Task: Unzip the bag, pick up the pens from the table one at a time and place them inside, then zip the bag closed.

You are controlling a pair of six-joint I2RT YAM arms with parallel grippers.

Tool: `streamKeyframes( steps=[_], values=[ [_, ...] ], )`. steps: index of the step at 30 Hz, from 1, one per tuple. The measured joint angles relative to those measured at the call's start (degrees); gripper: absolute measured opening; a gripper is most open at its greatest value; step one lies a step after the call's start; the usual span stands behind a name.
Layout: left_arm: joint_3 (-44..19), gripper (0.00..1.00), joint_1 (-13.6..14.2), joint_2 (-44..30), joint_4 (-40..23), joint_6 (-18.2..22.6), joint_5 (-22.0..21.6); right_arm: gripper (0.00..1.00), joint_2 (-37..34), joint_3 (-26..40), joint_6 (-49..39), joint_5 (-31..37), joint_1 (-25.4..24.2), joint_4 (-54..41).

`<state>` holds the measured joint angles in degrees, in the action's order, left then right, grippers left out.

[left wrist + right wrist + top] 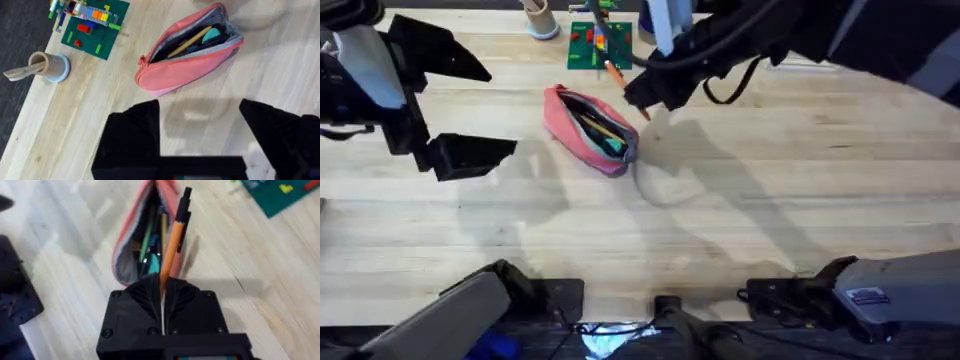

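a green brick baseplate [95, 27] beside a small cup [55, 67].

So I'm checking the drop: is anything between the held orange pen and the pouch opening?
Nothing visible. The right gripper holds the orange pen beside the bag, whose zipper gapes open with items already lying inside.

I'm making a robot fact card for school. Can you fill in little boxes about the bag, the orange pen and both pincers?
bag: pink bag lies on the table, zipper open, items inside
orange pen: orange pen held above the open bag, black end pointing away from the pincer
right pincer: right pincer shut on the orange pen
left pincer: left pincer open, holding nothing, apart from the bag
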<state>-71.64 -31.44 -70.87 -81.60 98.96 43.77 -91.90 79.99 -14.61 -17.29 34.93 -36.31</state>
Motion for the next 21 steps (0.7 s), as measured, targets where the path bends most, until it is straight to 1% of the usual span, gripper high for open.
streamKeyframes(
  steps=[5,11,21],
  values=[
    [0.0,0.993,0.0,0.0,0.0,0.0,0.0,0.031,-0.5,0.0,-0.2,-0.7,2.6,0.2],
    [0.0,0.993,0.0,0.0,0.0,0.0,0.0,0.031,-4.1,0.0,-0.2,-0.8,5.0,1.0],
    [0.0,0.993,0.0,0.0,0.0,0.0,0.0,0.031,-10.2,0.0,-0.3,-1.0,5.3,6.0]
  ],
)
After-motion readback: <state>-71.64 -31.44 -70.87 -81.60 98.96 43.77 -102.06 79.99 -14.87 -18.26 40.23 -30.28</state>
